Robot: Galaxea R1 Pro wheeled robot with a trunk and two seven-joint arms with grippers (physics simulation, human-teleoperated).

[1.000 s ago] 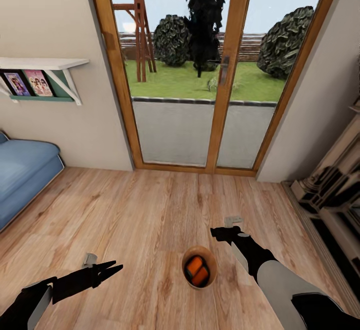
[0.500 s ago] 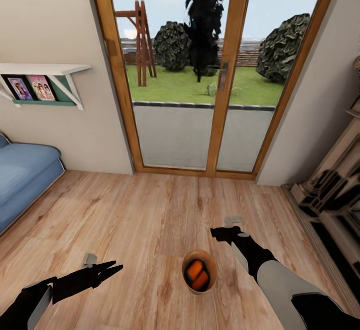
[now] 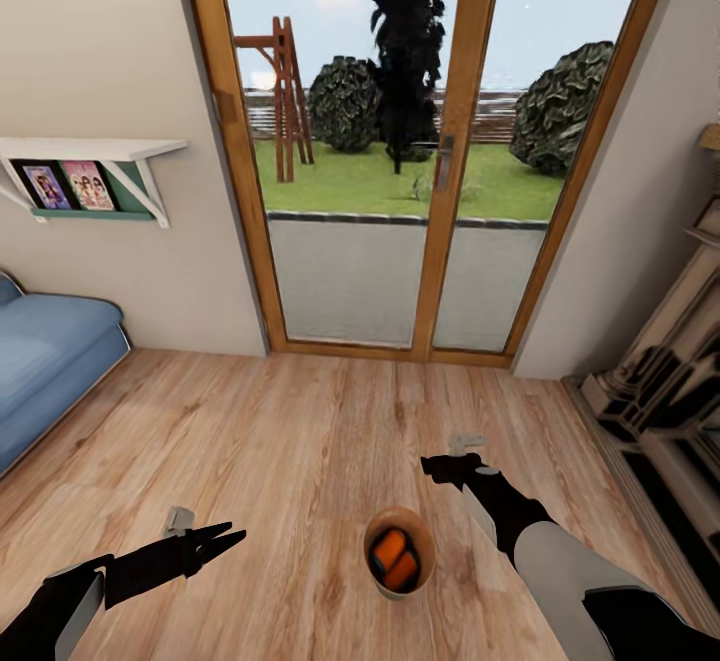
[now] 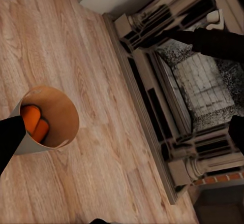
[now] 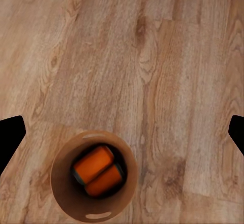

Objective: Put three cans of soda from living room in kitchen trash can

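On the living room's brown plank floor stands the tash can, a small round bucket, orange-brown inside. Two orange cans of soda lie side by side in it. My left gripper hovers open to the bucket's left, a good gap away. My right gripper hangs open just above and right of it. In the left wrist view the tash can shows the orange cans. The right wrist view looks straight down into the tash can at the cans, between my spread fingers.
Wood-framed glass doors close the far wall. A blue sofa sits at the left under a white shelf. A fireplace surround runs along the right, also in the left wrist view. Open floor lies ahead.
The whole picture has slid slightly downward, so the camera has moved. Both arms hold the same pose in the view. The cans stay in the bucket.
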